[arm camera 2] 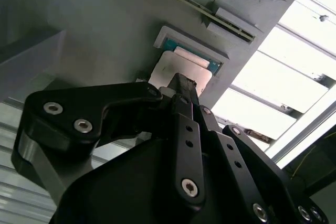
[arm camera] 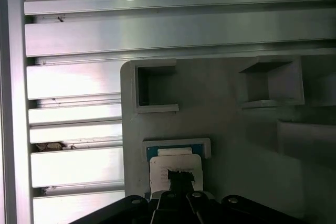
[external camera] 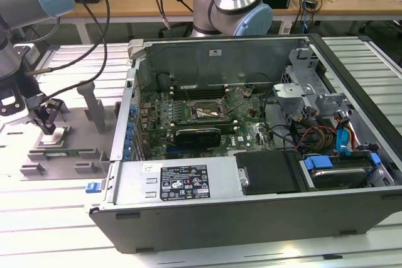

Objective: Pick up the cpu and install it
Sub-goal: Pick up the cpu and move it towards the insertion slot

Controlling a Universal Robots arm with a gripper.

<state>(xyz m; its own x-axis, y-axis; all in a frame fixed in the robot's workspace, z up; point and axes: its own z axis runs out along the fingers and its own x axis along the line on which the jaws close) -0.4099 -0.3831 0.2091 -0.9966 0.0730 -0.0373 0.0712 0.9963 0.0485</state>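
Note:
The cpu (external camera: 56,135) is a pale square chip lying flat in a small recessed holder on the grey fixture plate (external camera: 81,120), at the exterior view's left, outside the computer case. My gripper (external camera: 48,126) hangs directly over it. In both wrist views the black fingers come together to one narrow tip (arm camera 2: 181,84) (arm camera: 179,178) that rests on the chip's top face (arm camera 2: 170,69) (arm camera: 172,162), and a teal rim shows around the chip. The gripper is shut and the chip sits level in its holder. The motherboard's metal-framed socket (external camera: 204,112) lies inside the case.
The open computer case (external camera: 251,45) takes up the middle and right of the exterior view, with cables and drive bays at its right. Upright grey blocks (external camera: 91,101) stand on the fixture plate. A thin green memory stick (external camera: 66,151) lies in a slot nearby. Another arm's base (external camera: 232,1) stands behind the case.

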